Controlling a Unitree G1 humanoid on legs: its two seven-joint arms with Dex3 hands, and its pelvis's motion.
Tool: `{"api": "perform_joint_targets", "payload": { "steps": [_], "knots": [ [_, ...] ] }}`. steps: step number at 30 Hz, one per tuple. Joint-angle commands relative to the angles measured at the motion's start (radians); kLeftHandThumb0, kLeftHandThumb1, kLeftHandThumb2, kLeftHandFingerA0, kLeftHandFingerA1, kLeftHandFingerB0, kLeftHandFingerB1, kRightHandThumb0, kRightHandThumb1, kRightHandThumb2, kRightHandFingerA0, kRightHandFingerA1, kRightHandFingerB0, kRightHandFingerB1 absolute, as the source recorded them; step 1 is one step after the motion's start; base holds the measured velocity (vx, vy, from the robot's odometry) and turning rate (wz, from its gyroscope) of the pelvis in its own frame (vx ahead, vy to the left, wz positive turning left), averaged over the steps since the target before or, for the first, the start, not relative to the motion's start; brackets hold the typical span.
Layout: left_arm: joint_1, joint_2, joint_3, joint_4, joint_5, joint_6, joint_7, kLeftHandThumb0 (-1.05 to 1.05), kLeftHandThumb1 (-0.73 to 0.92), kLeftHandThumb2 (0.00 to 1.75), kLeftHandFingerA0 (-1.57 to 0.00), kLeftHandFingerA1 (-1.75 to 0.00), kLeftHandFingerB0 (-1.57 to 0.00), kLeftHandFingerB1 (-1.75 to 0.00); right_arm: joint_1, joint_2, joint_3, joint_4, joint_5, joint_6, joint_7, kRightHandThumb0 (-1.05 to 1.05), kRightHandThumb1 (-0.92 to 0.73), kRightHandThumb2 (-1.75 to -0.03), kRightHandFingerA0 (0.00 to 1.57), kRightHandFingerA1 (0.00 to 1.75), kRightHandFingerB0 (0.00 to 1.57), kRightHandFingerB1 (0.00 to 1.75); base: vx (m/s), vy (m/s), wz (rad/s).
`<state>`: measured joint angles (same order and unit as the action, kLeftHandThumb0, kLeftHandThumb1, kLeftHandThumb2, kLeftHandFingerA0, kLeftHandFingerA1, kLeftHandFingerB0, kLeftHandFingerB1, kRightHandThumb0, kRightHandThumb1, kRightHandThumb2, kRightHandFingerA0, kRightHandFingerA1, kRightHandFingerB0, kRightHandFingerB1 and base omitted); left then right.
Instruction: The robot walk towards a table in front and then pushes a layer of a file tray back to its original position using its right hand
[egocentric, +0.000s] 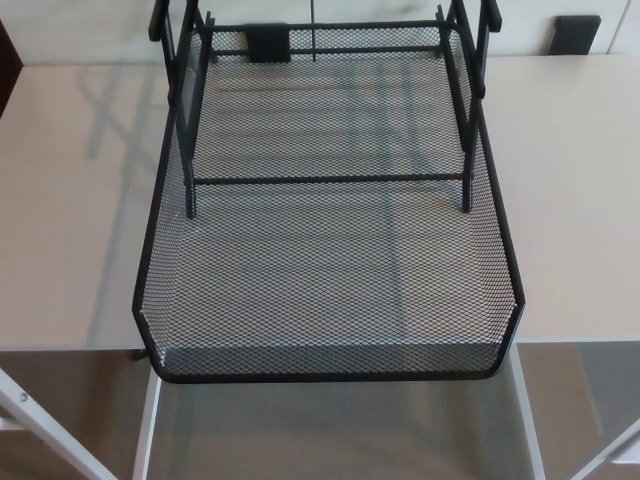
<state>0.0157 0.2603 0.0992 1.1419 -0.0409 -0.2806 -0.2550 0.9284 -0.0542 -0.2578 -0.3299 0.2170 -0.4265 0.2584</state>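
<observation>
A black wire-mesh file tray stands on a pale table in the head view. Its pulled-out layer reaches toward me, and its front rim hangs past the table's near edge. The black upright frame of the tray rises at the back, with a crossbar across the middle. Neither of my hands shows in the picture.
Two small black blocks sit at the table's far edge. White frame legs run below the table at both lower corners. A dark piece of furniture shows at the far left.
</observation>
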Motion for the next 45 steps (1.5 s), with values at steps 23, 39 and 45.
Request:
{"api": "perform_joint_targets", "payload": {
  "steps": [23,39,45],
  "knots": [
    [-0.051,0.028,-0.011,-0.017,0.024,0.042,0.021,-0.32,0.27,0.96,-0.67,-0.89,-0.43,-0.69,-0.191,0.237,0.225,-0.518,-0.433,-0.465,0.038,-0.58,-0.40,-0.74,0.29,0.53,0.19,0.43,0.00,0.000,0.00],
    [-0.060,0.031,-0.030,-0.020,0.037,0.032,0.020,-0.33,0.26,0.96,-0.70,-0.89,-0.46,-0.70,-0.557,0.225,0.420,-0.249,-1.160,-0.209,0.030,-0.47,-0.34,-0.64,0.07,0.31,0.10,0.30,0.00,0.000,0.00],
    [-0.060,0.031,-0.039,-0.040,0.045,0.040,0.028,-0.31,0.27,0.94,-0.69,-0.88,-0.47,-0.69,-0.665,0.193,0.480,-0.155,-1.324,-0.162,-0.056,-0.29,-0.22,-0.80,0.00,0.52,0.00,0.49,0.00,0.000,0.00]
  ]
}}
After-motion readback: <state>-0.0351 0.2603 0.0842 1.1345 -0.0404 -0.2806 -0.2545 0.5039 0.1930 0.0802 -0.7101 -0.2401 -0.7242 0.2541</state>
